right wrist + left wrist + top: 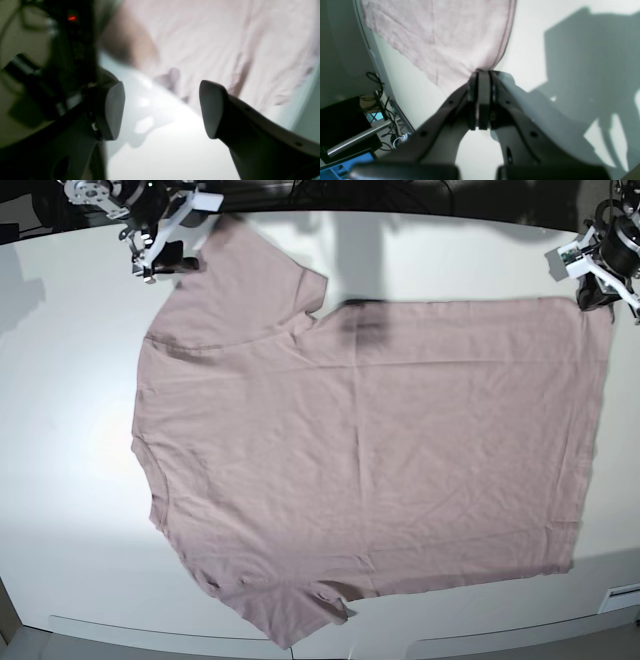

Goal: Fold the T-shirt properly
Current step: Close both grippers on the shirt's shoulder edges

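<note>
The T-shirt is spread flat across the white counter, neck end toward the base view's left, hem toward its right. A hem corner is pinched in the closed left gripper. The right gripper is held wide open beside a sleeve, gripping nothing. No readable label or writing can be made out.

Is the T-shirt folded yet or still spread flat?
Spread flat. In the base view the T-shirt lies open in one layer on the table, both sleeves out, no fold visible.
</note>
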### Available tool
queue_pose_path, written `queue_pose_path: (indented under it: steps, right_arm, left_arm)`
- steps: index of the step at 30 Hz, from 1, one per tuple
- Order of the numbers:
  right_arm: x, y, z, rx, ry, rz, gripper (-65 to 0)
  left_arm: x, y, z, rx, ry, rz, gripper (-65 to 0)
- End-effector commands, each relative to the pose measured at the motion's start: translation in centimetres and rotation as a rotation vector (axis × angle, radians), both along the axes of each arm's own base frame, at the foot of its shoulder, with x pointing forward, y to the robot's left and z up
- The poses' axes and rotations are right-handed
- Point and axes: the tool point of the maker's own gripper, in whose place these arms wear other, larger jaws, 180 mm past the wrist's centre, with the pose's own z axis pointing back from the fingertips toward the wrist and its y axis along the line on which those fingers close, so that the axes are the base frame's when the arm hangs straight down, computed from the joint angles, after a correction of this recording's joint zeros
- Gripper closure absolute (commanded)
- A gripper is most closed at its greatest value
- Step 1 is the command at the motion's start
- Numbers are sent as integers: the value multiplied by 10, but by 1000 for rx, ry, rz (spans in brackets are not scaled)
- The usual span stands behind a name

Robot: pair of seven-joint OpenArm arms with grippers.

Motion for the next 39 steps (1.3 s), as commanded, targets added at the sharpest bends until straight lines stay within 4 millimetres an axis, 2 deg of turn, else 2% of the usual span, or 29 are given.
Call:
queue_pose_path:
  steps: [1,8,15,19,22,26,29,33,37,39]
  right_arm:
    - [3,-1,0,-17,-13,24,-465]
    - [-5,3,-18,-28,25,60,-465]
    - [-36,30,-26,63,125,69,-464]
    - [-45,37,-28,72,151,87,-459]
    - [-44,36,-28,63,144,92,-430]
    - [-37,32,-26,27,96,123,-428]
    - [-20,28,-20,20,4,70,-428]
    - [-4,12,-14,-35,-84,-16,-428]
    - [-4,9,-14,-38,-79,-42,-428]
    - [-11,12,-18,-7,-25,-71,-428]
  left_arm:
    - [1,3,3,8,1,-12,0]
    - [1,3,3,8,1,-12,0]
    - [1,3,3,7,1,-12,0]
    - [1,3,3,7,1,-12,0]
    - [1,3,3,7,1,-12,0]
    - [1,3,3,7,1,-12,0]
    - [1,3,3,7,1,-12,0]
    - [1,3,3,7,1,-12,0]
    - [1,3,3,7,1,-11,0]
    - [1,3,3,7,1,-11,0]
